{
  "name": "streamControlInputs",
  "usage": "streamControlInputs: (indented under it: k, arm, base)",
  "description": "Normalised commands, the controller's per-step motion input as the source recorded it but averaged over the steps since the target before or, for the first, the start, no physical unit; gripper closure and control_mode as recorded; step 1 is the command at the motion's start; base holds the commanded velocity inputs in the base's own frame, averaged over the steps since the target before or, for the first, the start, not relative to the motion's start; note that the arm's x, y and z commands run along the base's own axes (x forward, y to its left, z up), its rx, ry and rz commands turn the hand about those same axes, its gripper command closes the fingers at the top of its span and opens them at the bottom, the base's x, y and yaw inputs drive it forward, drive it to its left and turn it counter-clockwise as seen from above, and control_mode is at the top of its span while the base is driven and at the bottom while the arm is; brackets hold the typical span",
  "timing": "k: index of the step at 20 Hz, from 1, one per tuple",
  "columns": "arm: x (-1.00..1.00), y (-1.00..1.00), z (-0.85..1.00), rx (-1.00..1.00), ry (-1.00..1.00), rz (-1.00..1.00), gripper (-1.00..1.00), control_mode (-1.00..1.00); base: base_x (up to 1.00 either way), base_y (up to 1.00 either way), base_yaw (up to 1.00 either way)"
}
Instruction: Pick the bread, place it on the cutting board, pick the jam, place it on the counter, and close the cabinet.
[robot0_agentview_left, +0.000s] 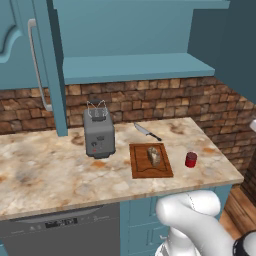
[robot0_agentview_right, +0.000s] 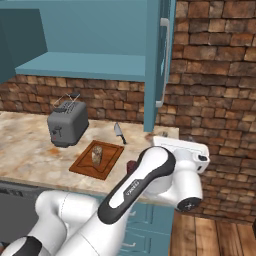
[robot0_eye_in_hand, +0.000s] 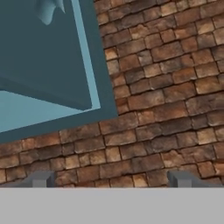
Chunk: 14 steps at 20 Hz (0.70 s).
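With bread (robot0_agentview_left: 154, 156) on the cutting board (robot0_agentview_left: 150, 161) and jam (robot0_agentview_left: 190, 159) on the surface (robot0_agentview_left: 45, 165), the empty, wide-open gripper (robot0_eye_in_hand: 110, 179) faces brick wall (robot0_eye_in_hand: 166, 87), the open cabinet door (robot0_eye_in_hand: 48, 61) up and left of it.

The cutting board (robot0_agentview_left: 151, 161) lies on the table (robot0_agentview_left: 45, 170), near its front edge. The bread (robot0_agentview_left: 154, 156) sits on the cutting board. The toaster (robot0_agentview_left: 98, 133) stands left of the cutting board, slightly behind it. The knife (robot0_agentview_left: 146, 132) lies behind the cutting board. The jam (robot0_agentview_left: 190, 159) stands right of the cutting board. The cabinet (robot0_agentview_left: 135, 67) hangs open above it.
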Motion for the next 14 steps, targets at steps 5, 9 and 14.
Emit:
streamControlInputs:
  k: [5,9,14]
  arm:
    - [-0.07,-0.15,0.08,0.01,0.0,0.0,-1.0,-1.0]
    - [-0.14,-0.13,0.04,0.0,0.0,0.0,-1.0,-1.0]
    - [-0.17,-0.13,0.04,0.0,0.0,0.0,-1.0,-1.0]
  base:
    - [0.0,0.0,0.0]
    - [0.0,0.0,0.0]
    - [0.0,0.0,0.0]
